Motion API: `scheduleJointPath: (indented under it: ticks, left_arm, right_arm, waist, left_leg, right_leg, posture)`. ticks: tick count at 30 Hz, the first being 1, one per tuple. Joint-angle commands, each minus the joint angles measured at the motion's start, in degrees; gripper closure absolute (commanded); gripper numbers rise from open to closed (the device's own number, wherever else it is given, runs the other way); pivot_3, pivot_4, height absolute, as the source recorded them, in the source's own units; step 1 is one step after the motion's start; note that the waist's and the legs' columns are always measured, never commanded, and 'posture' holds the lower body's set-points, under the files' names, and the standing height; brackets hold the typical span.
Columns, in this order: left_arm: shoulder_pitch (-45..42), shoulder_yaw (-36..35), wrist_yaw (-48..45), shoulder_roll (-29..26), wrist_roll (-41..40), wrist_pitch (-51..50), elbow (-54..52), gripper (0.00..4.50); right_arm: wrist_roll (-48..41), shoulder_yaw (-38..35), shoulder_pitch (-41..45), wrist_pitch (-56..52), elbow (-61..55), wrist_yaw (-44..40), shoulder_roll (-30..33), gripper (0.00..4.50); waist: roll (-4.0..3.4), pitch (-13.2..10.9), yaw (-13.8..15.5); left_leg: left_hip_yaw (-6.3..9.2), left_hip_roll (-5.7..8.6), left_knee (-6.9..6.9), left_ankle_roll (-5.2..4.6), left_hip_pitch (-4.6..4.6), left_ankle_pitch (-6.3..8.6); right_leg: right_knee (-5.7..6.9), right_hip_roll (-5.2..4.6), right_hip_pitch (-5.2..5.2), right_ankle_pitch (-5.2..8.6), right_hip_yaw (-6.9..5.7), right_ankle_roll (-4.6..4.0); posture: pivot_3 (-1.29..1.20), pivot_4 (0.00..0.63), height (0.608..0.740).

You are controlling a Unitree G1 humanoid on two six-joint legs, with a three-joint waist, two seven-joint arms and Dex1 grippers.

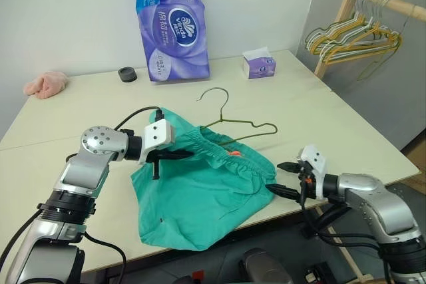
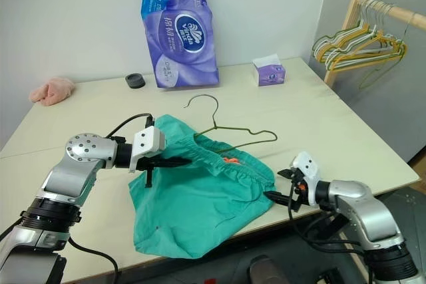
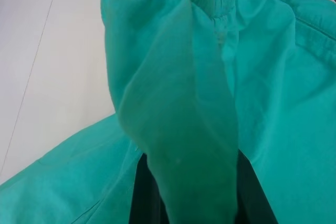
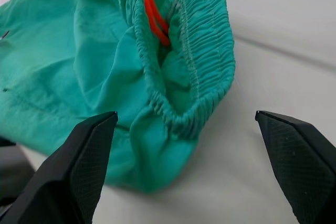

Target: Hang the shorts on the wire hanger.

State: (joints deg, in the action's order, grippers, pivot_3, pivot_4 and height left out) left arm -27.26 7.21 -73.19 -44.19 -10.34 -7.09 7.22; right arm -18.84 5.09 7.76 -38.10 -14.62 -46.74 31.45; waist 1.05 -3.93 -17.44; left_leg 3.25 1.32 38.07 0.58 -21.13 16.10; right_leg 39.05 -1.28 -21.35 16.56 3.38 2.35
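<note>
The teal-green shorts (image 1: 200, 197) lie in the middle of the table, one leg hanging over the front edge. Their gathered waistband (image 4: 202, 51) gapes, and an orange drawstring (image 4: 149, 11) shows inside. My left gripper (image 1: 183, 155) is shut on the shorts at the waistband's left end, holding the cloth (image 3: 184, 129) slightly raised. The wire hanger (image 1: 243, 122) lies with its left end inside the shorts' waistband, its hook (image 1: 214, 93) pointing away and its lower wire partly hidden by the cloth. My right gripper (image 1: 283, 177) stands open at the waistband's right end, by the table's front edge, with nothing between its fingers (image 4: 79, 161).
At the back of the table stand a purple toilet-paper pack (image 1: 172, 24), a small tissue box (image 1: 258, 66) and a black round lid (image 1: 127, 74). A pink cloth lump (image 1: 45, 84) lies far left. A wooden rack with a bunch of hangers (image 1: 356, 34) stands to the right.
</note>
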Motion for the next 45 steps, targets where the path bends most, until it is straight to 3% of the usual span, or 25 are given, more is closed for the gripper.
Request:
scheduleJointPath:
  ticks: [1,5,16,25,31,45]
  left_arm:
    - [-0.6,-1.1,0.2,-0.7,-0.3,0.5,-1.0,4.5]
    - [0.2,-1.6,0.4,-0.9,-0.8,0.1,-1.8,4.5]
    - [2.0,-6.0,2.9,-1.4,-4.4,-3.8,-5.0,4.5]
    - [7.4,-8.8,-2.5,-7.5,-14.1,-14.0,-17.7,4.5]
    - [9.5,-7.7,-4.2,-10.8,-11.9,-11.4,-17.2,4.5]
    - [9.3,-4.2,-5.1,-11.9,-6.0,-6.6,-13.4,4.5]
  right_arm:
    - [0.9,1.0,0.9,0.4,-0.3,4.4,-3.3,0.02]
    - [2.8,3.0,0.0,2.1,0.1,4.8,-3.3,0.55]
    - [0.4,-1.2,2.8,2.8,3.6,5.3,-3.8,4.39]
    - [1.5,-3.3,8.4,7.9,11.5,1.4,1.4,4.45]
    - [1.4,-2.6,9.8,9.5,11.7,-2.7,4.6,4.45]
    - [2.9,1.0,12.8,10.3,3.4,-9.5,10.3,4.45]
  waist:
    - [0.0,0.0,0.0]
    - [0.0,0.0,0.1]
    - [0.0,0.0,0.1]
    - [-0.02,0.0,0.1]
    - [-0.01,0.0,0.1]
    - [-0.05,0.0,0.1]
  left_leg:
    - [0.0,0.0,0.0,0.0,0.0,0.0]
    - [0.0,0.0,0.0,0.0,0.0,0.0]
    - [0.0,0.0,0.0,0.0,0.0,0.0]
    - [-0.04,0.01,0.0,0.0,0.01,0.0]
    - [-0.05,0.0,-0.02,0.0,0.04,0.0]
    - [-0.07,-0.01,-0.02,0.0,0.06,0.0]
  right_leg:
    - [0.0,0.0,0.0,0.0,0.0,0.0]
    - [0.0,0.0,0.0,0.0,0.0,0.0]
    - [0.0,0.0,0.0,0.0,0.0,0.0]
    - [0.0,0.0,0.01,0.0,0.02,0.0]
    - [0.0,0.03,0.03,0.0,0.01,0.0]
    - [-0.01,0.03,0.03,0.01,0.04,0.0]
  posture:
    - [-0.32,0.029,0.74]
    - [-0.31,0.027,0.74]
    - [-0.31,0.025,0.74]
    - [-0.3,0.019,0.74]
    - [-0.29,0.02,0.74]
    - [-0.31,0.029,0.74]
